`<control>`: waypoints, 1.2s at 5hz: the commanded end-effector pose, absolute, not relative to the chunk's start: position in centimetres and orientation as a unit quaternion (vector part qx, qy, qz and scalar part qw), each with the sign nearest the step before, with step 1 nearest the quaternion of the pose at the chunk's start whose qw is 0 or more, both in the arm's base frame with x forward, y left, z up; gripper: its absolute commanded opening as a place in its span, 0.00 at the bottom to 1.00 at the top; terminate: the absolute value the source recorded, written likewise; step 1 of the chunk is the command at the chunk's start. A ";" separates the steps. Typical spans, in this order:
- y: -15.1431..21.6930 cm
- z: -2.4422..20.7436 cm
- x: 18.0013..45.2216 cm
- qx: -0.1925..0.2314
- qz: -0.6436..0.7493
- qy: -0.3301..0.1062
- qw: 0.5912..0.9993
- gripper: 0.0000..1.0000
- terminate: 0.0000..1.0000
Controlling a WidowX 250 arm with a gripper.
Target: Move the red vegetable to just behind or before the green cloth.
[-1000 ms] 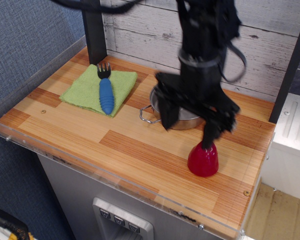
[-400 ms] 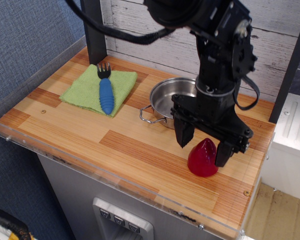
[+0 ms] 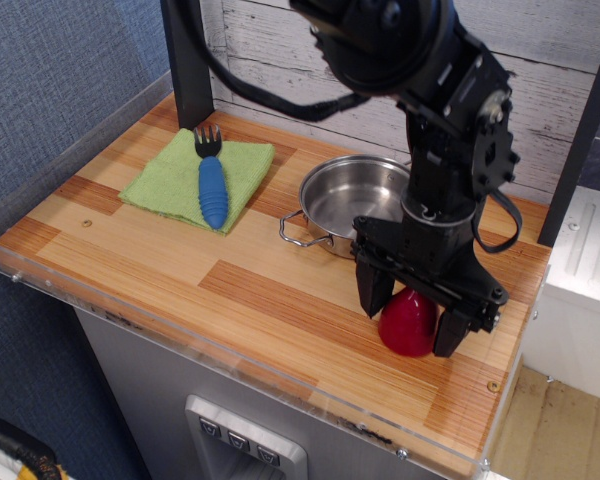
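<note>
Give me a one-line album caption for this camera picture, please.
Black robot gripper lowered with open jaws either side of the red vegetable, steel pot behind, fork lying on the green cloth.

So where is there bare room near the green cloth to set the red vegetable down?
Bare wood runs in front of the green cloth to the table's front edge, and between cloth and steel pot. It is crowded at the right, where the gripper straddles the red vegetable.

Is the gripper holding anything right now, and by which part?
Cannot tell for sure: the gripper straddles the red vegetable, fingers flanking its sides, which still sits on the table.
</note>
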State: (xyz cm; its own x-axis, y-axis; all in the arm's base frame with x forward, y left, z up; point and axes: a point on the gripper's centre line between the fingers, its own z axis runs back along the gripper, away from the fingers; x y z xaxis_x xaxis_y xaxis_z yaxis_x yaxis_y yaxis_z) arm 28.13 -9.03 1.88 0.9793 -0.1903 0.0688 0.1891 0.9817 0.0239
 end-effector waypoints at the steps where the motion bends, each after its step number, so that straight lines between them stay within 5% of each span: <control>1: -8.3 2.3 28.5 -0.004 -0.084 -0.058 0.995 0.00 0.00; 3: -8.1 2.9 28.3 -0.004 -0.075 -0.063 0.995 0.00 0.00; 6: -7.6 6.9 29.6 0.011 -0.059 -0.090 0.994 0.00 0.00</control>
State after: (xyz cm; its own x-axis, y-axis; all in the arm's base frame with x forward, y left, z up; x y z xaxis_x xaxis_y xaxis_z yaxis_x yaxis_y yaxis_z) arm 29.55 -7.54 5.04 0.9865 -0.1127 0.1191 0.1084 0.9932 0.0424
